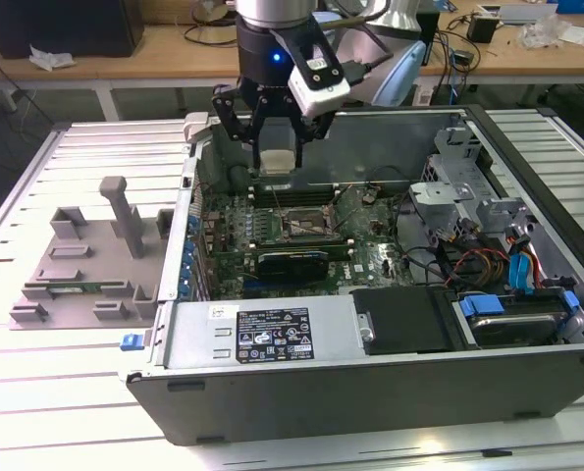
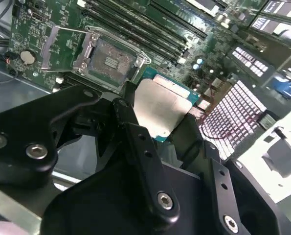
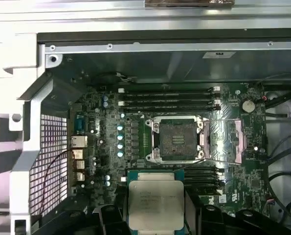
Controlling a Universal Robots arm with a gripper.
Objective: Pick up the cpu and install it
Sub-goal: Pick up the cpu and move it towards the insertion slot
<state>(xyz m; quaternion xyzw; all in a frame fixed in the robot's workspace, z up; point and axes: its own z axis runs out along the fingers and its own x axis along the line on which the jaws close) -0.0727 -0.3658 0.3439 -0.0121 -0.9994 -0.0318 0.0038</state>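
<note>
My gripper [image 1: 277,155] hangs above the open computer case, shut on the cpu [image 1: 277,159], a flat silver square held level between the black fingers [image 2: 135,132]. In both wrist views the cpu [image 2: 160,105] [image 3: 155,199] sits between the jaws with its metal top facing the cameras. The motherboard socket [image 3: 177,139] lies below and a little ahead of the chip, with its contact field bare and its metal load plate [image 3: 228,142] folded open to one side. In the exterior view the socket [image 1: 306,224] is below the gripper and slightly toward the exterior view's right.
The case [image 1: 272,392] lies open on a slatted metal table [image 1: 36,412]. Memory slots [image 3: 169,98] run beside the socket. A power supply [image 1: 272,334], a drive cage [image 1: 458,186] and cables [image 1: 488,265] fill the exterior view's front and right. A grey fixture [image 1: 85,265] lies left.
</note>
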